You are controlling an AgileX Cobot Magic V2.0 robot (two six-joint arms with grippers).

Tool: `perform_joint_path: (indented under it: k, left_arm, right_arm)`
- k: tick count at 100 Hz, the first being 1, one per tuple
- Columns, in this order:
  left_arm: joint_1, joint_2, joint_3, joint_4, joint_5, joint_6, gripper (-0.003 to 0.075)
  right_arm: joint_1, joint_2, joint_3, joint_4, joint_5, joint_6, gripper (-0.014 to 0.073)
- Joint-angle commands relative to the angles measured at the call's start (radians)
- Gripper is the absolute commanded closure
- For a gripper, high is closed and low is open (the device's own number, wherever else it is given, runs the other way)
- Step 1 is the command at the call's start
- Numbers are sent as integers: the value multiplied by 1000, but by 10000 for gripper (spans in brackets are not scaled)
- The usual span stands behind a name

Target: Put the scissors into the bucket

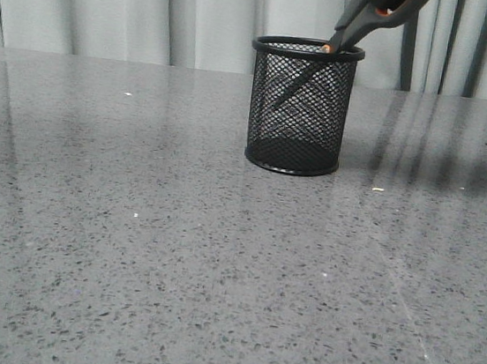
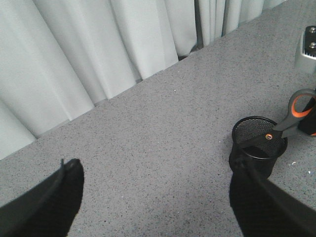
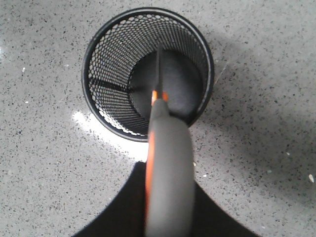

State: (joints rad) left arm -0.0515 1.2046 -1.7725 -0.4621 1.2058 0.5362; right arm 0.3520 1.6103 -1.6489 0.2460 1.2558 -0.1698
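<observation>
Grey speckled table (image 1: 126,265) fills the lower part of the front view, pale curtains (image 1: 114,2) hang across the top, and the bucket (image 1: 300,106) stands upright just right of centre with nothing crowding it. A few pale crumbs dot the tabletop, one (image 1: 378,190) just right of the bucket's base. The scissors (image 1: 362,23) slant in from the top right of the frame, blades down inside the mesh, pivot at the rim, handles up and out of shot. In the right wrist view the dark handle (image 3: 168,163) runs up the middle toward the bucket's mouth; the right pincer is closed on the scissors' handle. The left gripper (image 2: 158,197) sits released, dark fingers (image 2: 54,202) wide apart, well clear of the bucket.
</observation>
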Motion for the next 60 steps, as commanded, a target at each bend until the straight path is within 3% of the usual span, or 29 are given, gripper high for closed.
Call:
perform_joint_path:
  k: [1, 21, 60]
  left_arm:
    - [1, -12, -29, -38, -68, -10, 155]
    - [1, -12, -29, -38, -68, -10, 155]
    - [1, -12, -29, -38, -68, -10, 155]
  right_arm:
    - [-1, -39, -33, 18, 42, -3, 638]
    - [-1, -39, -33, 18, 42, -3, 615]
    - [-1, -39, -50, 18, 42, -3, 351]
